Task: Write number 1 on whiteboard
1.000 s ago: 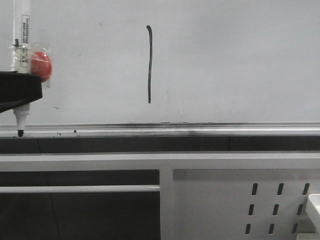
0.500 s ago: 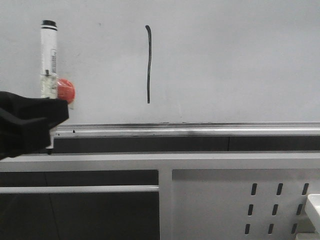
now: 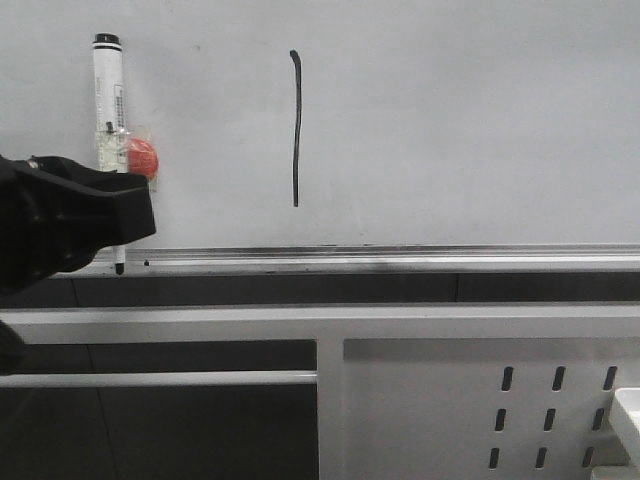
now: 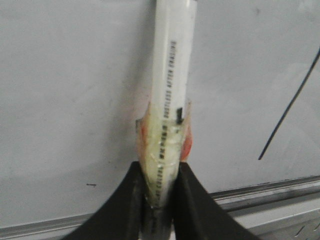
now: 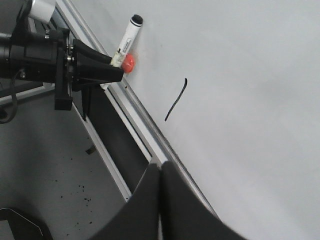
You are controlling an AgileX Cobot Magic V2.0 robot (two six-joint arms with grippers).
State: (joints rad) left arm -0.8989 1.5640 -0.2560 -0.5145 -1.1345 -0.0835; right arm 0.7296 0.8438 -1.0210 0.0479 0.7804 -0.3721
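Note:
The whiteboard (image 3: 460,120) fills the upper half of the front view. The number 1 (image 3: 296,130), a thin dark vertical stroke with a tiny hook at its top, is drawn on it. It also shows in the left wrist view (image 4: 287,112) and the right wrist view (image 5: 175,100). My left gripper (image 3: 135,205) is at the left, shut on a white marker (image 3: 108,95) with a red blob (image 3: 141,158) taped to it. The marker stands upright, its dark tip (image 3: 120,268) down by the rail, left of the stroke. My right gripper (image 5: 160,167) is shut and empty, off the board's lower edge.
A silvery rail (image 3: 400,255) runs along the board's lower edge with a dark ledge under it. The white perforated metal frame (image 3: 480,390) stands below. A white object's corner (image 3: 628,410) shows at the far right. Grey speckled floor (image 5: 55,170) lies beside the frame.
My left gripper has moved to the right along the lower edge of the board with the marker in it. The stroke has not changed.

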